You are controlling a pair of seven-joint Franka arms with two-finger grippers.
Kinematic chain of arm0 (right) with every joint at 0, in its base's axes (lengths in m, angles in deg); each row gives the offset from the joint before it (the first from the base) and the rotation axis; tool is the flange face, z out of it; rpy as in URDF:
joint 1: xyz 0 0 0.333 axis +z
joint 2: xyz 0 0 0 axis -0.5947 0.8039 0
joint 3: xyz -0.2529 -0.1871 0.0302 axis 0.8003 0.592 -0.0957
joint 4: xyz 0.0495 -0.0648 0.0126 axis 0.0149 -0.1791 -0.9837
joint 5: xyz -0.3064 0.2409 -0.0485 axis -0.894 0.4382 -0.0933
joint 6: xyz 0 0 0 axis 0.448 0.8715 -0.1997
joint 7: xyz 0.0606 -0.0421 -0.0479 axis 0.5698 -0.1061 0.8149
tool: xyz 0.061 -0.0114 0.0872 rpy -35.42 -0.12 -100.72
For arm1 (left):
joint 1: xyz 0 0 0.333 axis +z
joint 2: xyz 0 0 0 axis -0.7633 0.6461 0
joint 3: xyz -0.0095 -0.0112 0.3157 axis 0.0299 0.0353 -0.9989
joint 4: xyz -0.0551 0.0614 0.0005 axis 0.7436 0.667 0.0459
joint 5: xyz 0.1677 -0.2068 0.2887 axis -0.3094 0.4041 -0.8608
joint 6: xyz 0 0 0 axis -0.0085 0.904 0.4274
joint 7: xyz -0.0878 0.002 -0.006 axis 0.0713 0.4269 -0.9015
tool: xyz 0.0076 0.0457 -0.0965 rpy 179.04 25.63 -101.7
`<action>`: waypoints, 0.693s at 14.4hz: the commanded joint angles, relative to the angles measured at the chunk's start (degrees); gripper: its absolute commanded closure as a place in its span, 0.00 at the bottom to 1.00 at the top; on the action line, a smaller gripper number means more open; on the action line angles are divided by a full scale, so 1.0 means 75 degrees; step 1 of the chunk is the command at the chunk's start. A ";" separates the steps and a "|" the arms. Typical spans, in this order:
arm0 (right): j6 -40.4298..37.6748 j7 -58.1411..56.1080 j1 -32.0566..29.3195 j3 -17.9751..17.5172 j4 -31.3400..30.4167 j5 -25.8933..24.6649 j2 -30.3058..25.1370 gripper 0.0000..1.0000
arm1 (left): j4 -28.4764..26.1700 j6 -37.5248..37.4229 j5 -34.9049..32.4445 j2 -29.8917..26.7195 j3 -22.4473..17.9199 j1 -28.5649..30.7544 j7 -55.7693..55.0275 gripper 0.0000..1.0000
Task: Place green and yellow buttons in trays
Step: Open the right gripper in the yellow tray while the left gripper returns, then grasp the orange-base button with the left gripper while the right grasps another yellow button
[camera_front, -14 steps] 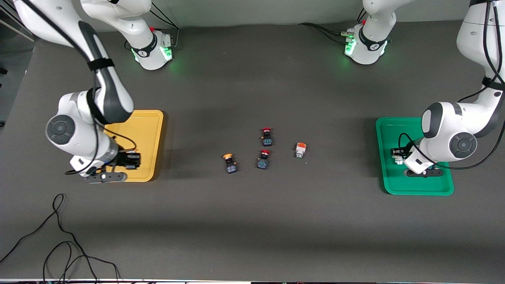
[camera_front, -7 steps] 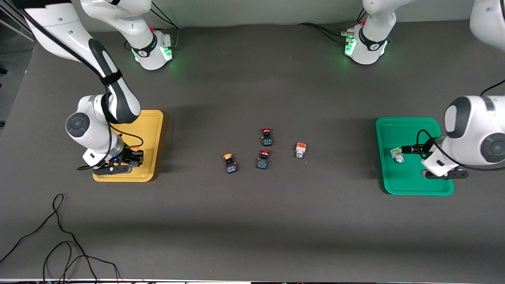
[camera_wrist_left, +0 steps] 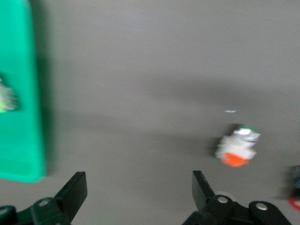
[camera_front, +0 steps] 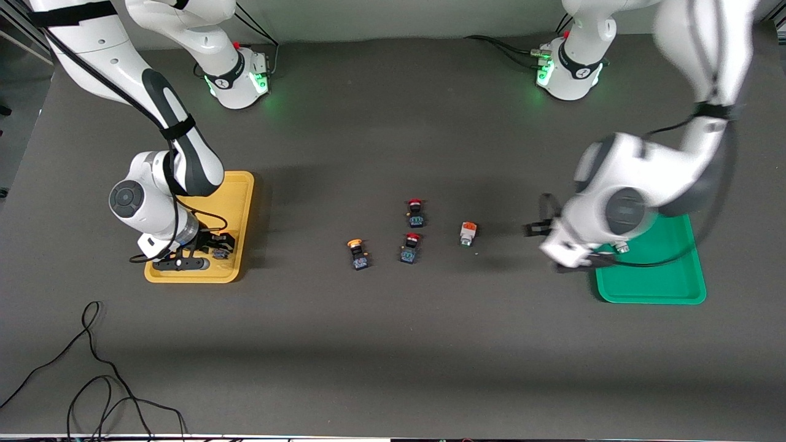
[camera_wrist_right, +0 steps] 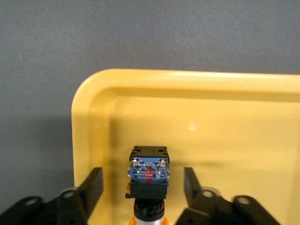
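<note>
The yellow tray [camera_front: 236, 184] holds a yellow-capped button [camera_front: 220, 252] near its front corner, also seen in the right wrist view [camera_wrist_right: 148, 173]. My right gripper [camera_front: 213, 245] [camera_wrist_right: 143, 183] is open around it, fingers apart from its body. The green tray [camera_front: 651, 288] holds a whitish button with a green block [camera_front: 621, 247] [camera_wrist_left: 5, 96]. My left gripper [camera_front: 533, 229] [camera_wrist_left: 138, 190] is open and empty over the table between the green tray [camera_wrist_left: 18, 93] and a whitish button with an orange block [camera_front: 468, 233] [camera_wrist_left: 238, 146]. Another yellow-capped button [camera_front: 358, 253] lies mid-table.
Two red-capped buttons [camera_front: 415, 212] [camera_front: 410, 248] lie between the yellow-capped and the whitish button. Loose black cables [camera_front: 92, 368] lie on the table near the front camera at the right arm's end. Both arm bases stand along the table's back edge.
My left arm has left the whitish-green button in the green tray and swung out toward the middle of the table. My right gripper has shifted slightly within the yellow tray.
</note>
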 commanded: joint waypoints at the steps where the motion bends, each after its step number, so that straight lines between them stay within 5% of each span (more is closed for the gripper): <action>1: -0.0730 -0.0067 0.0103 0.0045 0.0175 0.0236 -0.0613 0.00 | -0.0013 0.0910 -0.0430 0.0561 -0.0147 -0.0817 -0.0726 0.00; 4: -0.2041 0.0856 0.0161 -0.0107 0.1006 0.0236 -0.0826 0.00 | -0.0002 0.1510 -0.1323 0.0996 -0.0124 -0.1299 0.0090 0.00; 10: -0.2456 0.4872 0.0232 -0.2190 0.2611 -0.0020 -0.0067 0.00 | -0.0037 0.2050 -0.1382 0.1700 -0.0170 -0.1757 0.0153 0.00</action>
